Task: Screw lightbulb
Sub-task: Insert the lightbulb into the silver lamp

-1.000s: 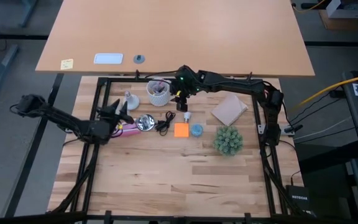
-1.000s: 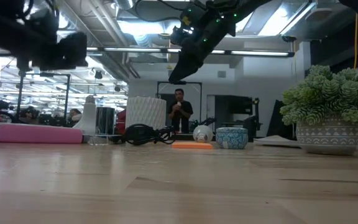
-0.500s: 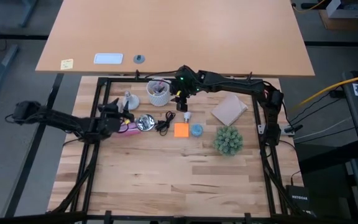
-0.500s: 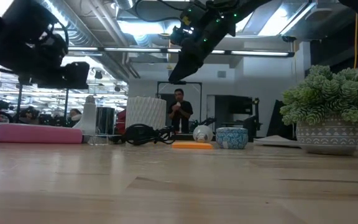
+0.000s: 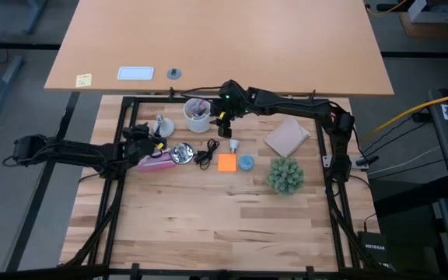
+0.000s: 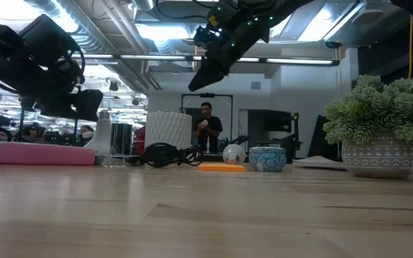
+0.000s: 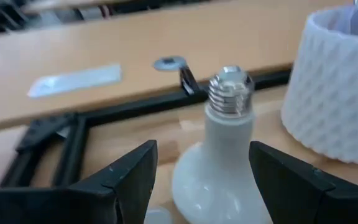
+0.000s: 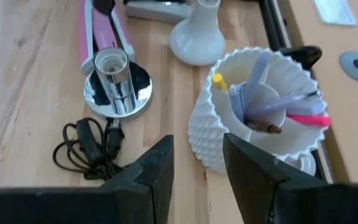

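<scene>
White lightbulb (image 7: 219,168) stands dome down, threaded base up, just beside the silver socket (image 5: 182,153); nothing is screwed in yet; left gripper (image 7: 202,149), fingers spread, faces the lightbulb ungrasped; right gripper (image 8: 197,146), fingers apart, hovers near the socket

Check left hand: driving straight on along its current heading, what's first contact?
Likely the lightbulb: it stands dome-down, centred ahead between the open left hand's fingers, untouched. The white pen cup sits off-line.

White lightbulb (image 7: 219,163), orange sticky note (image 5: 226,162)
</scene>
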